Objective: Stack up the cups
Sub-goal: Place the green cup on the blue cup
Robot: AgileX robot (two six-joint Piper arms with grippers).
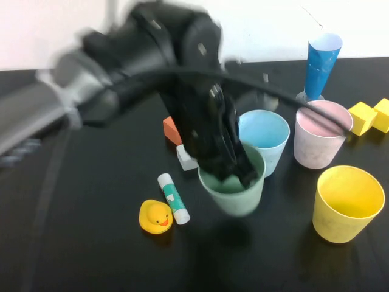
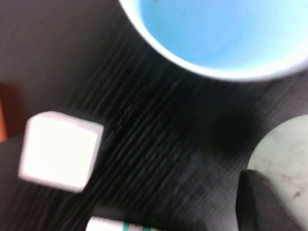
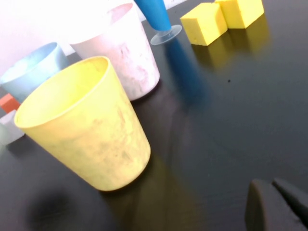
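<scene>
My left gripper (image 1: pixel 238 169) is shut on the rim of the pale green cup (image 1: pixel 234 198), one finger inside it, just in front of the light blue cup (image 1: pixel 264 131). In the left wrist view a dark finger (image 2: pixel 262 202) lies against the green cup (image 2: pixel 284 154), below the blue cup (image 2: pixel 216 33). The pale pink cup (image 1: pixel 321 143) and yellow cup (image 1: pixel 347 204) stand upright at the right. My right gripper (image 3: pixel 281 204) is out of the high view; it is shut and empty over bare table, near the yellow cup (image 3: pixel 91 125) and pink cup (image 3: pixel 125 48).
A dark-blue cone (image 1: pixel 321 64) stands behind the pink cup, with two yellow blocks (image 1: pixel 363 117) to its right. A white cube (image 1: pixel 185 158), an orange block (image 1: pixel 172 129), a glue stick (image 1: pixel 174 198) and a rubber duck (image 1: pixel 155 217) lie left of the green cup.
</scene>
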